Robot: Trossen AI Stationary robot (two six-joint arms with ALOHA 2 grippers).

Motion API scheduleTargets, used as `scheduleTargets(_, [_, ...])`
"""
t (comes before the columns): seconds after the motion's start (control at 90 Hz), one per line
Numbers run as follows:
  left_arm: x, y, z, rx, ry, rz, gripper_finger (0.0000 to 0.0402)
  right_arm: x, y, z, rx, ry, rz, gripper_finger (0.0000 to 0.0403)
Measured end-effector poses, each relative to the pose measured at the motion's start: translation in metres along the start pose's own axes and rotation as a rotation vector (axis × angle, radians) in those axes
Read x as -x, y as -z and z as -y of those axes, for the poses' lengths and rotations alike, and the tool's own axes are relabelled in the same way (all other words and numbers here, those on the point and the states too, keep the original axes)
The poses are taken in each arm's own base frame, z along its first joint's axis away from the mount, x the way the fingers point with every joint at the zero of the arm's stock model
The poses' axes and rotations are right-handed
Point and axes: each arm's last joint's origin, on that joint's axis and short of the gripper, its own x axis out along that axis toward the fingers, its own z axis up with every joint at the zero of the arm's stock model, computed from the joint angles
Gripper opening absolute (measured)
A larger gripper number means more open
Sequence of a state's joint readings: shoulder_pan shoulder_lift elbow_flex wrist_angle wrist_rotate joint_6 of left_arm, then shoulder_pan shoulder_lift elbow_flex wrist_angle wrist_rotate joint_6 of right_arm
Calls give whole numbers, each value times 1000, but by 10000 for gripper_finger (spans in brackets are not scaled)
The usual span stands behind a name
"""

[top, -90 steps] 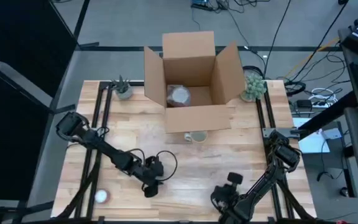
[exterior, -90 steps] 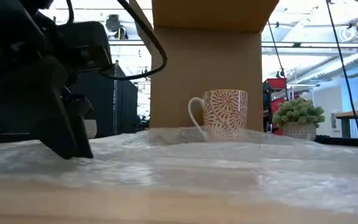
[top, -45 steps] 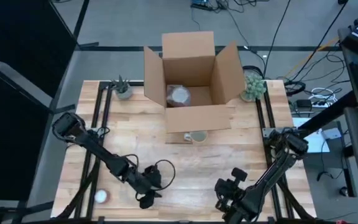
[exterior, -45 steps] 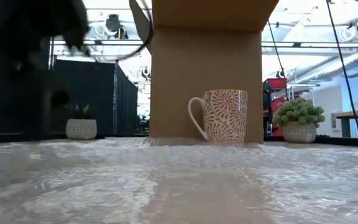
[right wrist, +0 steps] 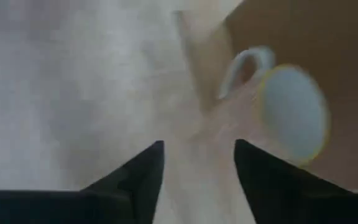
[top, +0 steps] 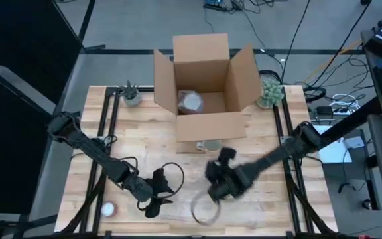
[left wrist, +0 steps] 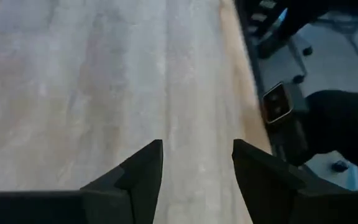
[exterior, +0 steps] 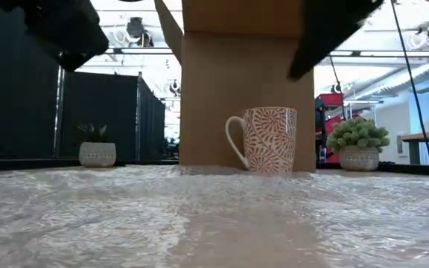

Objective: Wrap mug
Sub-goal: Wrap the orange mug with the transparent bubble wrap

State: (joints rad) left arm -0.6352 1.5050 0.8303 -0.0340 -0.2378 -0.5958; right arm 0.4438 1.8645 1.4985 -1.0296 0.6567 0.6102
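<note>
Wooden table (top: 138, 143) lying under bubble wrap (exterior: 214, 216). Standing upright just before the open cardboard box (top: 204, 86): the patterned mug (exterior: 263, 139). Hovering mid-table near the mug, fingers apart: right gripper (top: 216, 192). Waiting near the front edge, fingers likewise spread: left gripper (top: 152, 204).

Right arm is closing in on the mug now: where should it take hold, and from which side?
Grip the mug by its rim from above with the right gripper: it stands upright and open-topped, the box close behind it, its handle sticking out sideways.
</note>
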Motion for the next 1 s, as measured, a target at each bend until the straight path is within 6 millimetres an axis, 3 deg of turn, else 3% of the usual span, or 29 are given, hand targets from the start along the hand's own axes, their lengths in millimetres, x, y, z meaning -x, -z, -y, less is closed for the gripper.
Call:
scheduleTargets(0.167, [0, 4, 1, -15, -14, -28, 180, -33, -19, 29, 2, -41, -87, 229])
scheduleTargets(0.378, [0, 5, 2, -18, -14, -29, 180, -70, -25, 45, -48, -92, -211, 221])
scheduleTargets(0.5, [1, 6, 2, -20, -13, -30, 180, -83, -24, 44, -48, -142, -269, 189])
scheduleTargets(0.656, [1, 6, 3, -21, -10, -30, 180, -98, -20, 39, -25, -179, -327, 109])
scheduleTargets(0.8, [1, 6, 3, -21, -9, -28, 180, -99, -18, 38, 5, -178, -344, 16])
scheduleTargets(0.889, [1, 6, 3, -22, -9, -28, 180, -90, -21, 37, 28, -156, -312, 12])
scheduleTargets(1.0, [1, 6, 3, -21, -8, -27, 180, -63, -31, 33, 43, -181, -263, 4])
